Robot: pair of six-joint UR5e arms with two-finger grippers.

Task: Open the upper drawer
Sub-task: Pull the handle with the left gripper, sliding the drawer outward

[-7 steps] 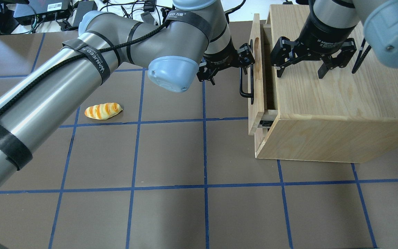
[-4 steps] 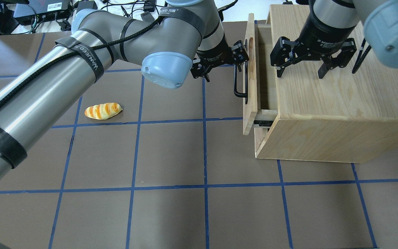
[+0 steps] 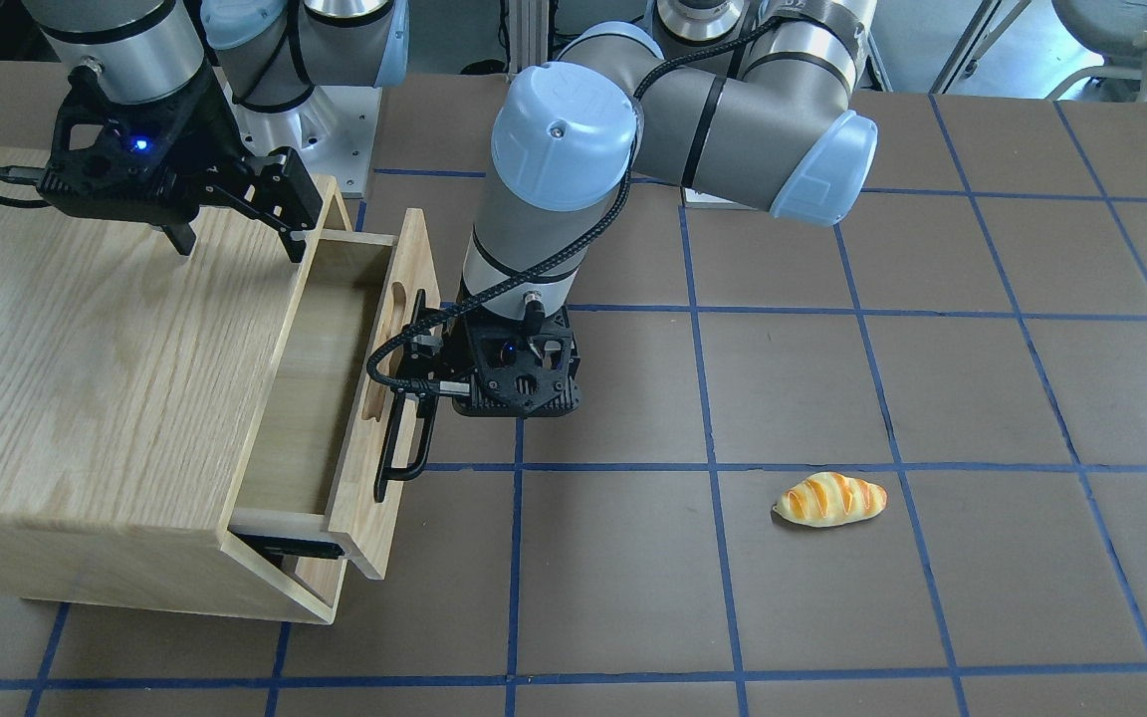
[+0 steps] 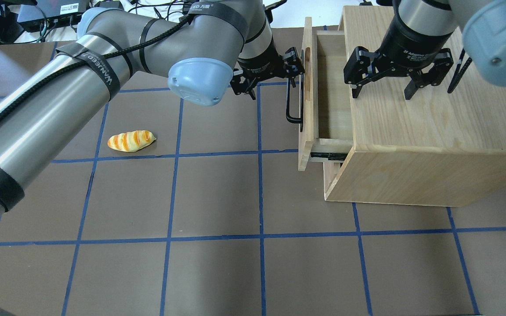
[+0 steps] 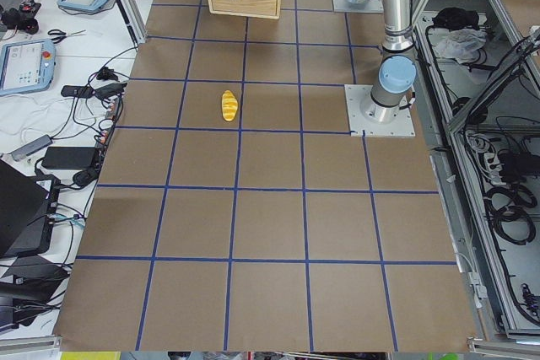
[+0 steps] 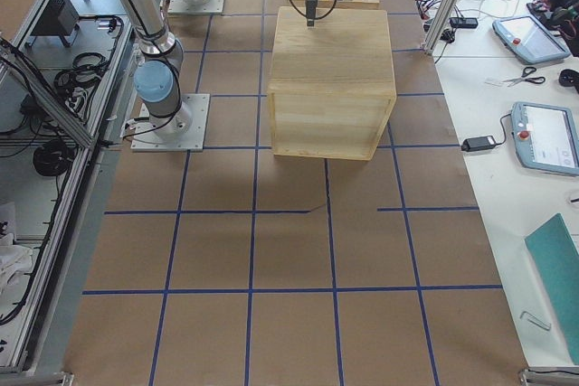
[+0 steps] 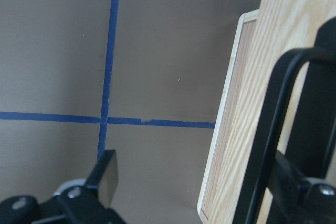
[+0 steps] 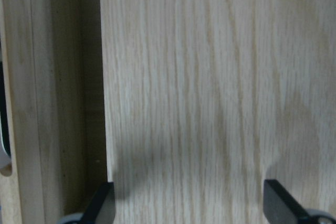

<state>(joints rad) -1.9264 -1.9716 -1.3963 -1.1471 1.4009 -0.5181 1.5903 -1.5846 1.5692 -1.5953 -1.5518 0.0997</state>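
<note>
The upper drawer (image 4: 332,87) is a shallow pale-wood box, pulled partly out of the oak cabinet (image 4: 433,131); its inside shows empty. Its front panel (image 3: 384,398) bears a black bar handle (image 4: 292,105) and an oblong cutout. My left gripper (image 4: 267,78) is open, fingers wide apart. In the left wrist view one finger (image 7: 304,192) sits behind the handle (image 7: 273,129), the other (image 7: 105,177) stands free over the table. My right gripper (image 4: 381,90) is open and empty, fingertips on or just above the cabinet top (image 8: 210,77) near its front edge.
A toy bread loaf (image 4: 131,141) lies on the brown table well left of the cabinet; it also shows in the front view (image 3: 829,499). A second wooden front panel (image 4: 330,175) without visible handle sits below the drawer. Cables and devices lie beyond the table's far edge.
The drawer has slid further out of the cabinet. My left gripper has moved away from the cabinet with the handle. The right gripper has stayed put.
</note>
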